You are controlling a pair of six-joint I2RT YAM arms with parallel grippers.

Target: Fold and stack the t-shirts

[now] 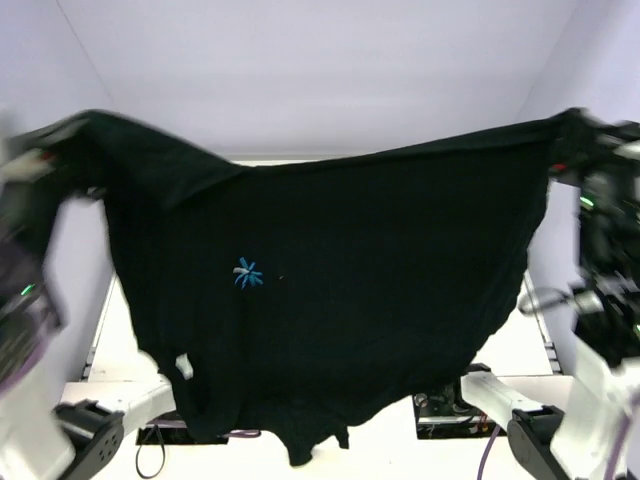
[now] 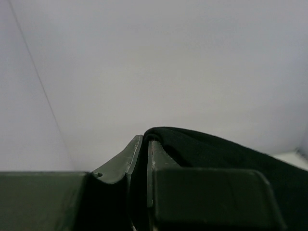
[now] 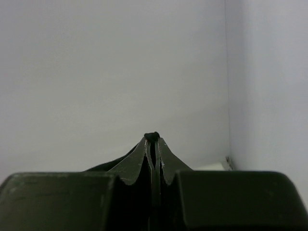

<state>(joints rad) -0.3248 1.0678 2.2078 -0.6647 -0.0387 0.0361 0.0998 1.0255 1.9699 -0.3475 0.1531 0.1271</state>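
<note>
Right gripper [image 3: 152,139]: jaws pinched shut on a thin nub of shirt [image 1: 350,280]. Left gripper [image 2: 144,142]: closed on a fold. Shirt hangs spread between them. Your right bite looks shallow; tension may pull it free.

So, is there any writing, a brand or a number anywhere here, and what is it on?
No text can be read in any view.
The t-shirt shows only a blue star-like mark, no letters.
A white tag near its lower edge is too small to read.
</note>
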